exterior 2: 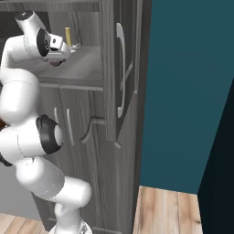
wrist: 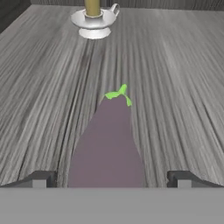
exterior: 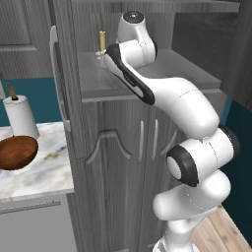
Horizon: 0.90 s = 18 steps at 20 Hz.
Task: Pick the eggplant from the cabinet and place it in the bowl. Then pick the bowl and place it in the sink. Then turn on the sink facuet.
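Eggplant (wrist: 107, 144) between spread fingers (wrist: 38, 179) | apparently untouched | candle (wrist: 92, 8) well beyond

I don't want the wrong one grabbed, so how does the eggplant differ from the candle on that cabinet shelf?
The eggplant is purple with a green stem and lies flat; the candle is yellow and stands upright in a small dish. The eggplant sits between the open gripper fingertips; the candle is farther back. Both rest on the cabinet shelf.

We see a glossy white arm (exterior: 189, 106) of fat rounded segments, with black bands at the joints and a dark grey disc cap on the top joint. A black strip edges the forearm. The fingers (wrist: 41, 179) are small, dark grey, blocky tips.
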Available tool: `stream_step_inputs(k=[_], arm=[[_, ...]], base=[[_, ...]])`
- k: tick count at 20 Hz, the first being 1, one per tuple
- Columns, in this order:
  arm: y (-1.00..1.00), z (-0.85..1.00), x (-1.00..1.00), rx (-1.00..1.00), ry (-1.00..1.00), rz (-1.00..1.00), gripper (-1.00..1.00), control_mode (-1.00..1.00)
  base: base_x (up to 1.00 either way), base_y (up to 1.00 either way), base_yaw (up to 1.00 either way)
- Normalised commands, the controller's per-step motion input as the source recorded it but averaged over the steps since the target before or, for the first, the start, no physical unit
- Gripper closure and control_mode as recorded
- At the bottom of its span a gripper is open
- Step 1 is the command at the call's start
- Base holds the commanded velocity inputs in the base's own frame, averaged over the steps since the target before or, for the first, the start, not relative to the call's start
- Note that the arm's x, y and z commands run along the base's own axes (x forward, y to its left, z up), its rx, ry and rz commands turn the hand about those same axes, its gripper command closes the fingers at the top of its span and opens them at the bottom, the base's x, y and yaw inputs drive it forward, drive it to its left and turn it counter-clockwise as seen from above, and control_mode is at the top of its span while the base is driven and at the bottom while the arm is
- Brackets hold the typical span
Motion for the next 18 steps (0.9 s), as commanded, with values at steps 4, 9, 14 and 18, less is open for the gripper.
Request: stream_step_inputs(k=[4, 9, 14, 18], arm=[[0.0, -0.13, 0.06, 0.0, 0.01, 0.0, -1.0, -1.0], [0.0, -0.11, 0.0, 0.0, 0.03, 0.0, 1.0, -1.0], [0.0, 0.0, 0.0, 0.0, 0.01, 0.0, 1.0, -1.0], [0.0, 0.0, 0.0, 0.0, 0.0, 0.0, 1.0, -1.0]], base=[[0.0, 0.0, 0.0], [0.0, 0.0, 0.0], [0.0, 0.0, 0.0], [0.0, 0.0, 0.0]])
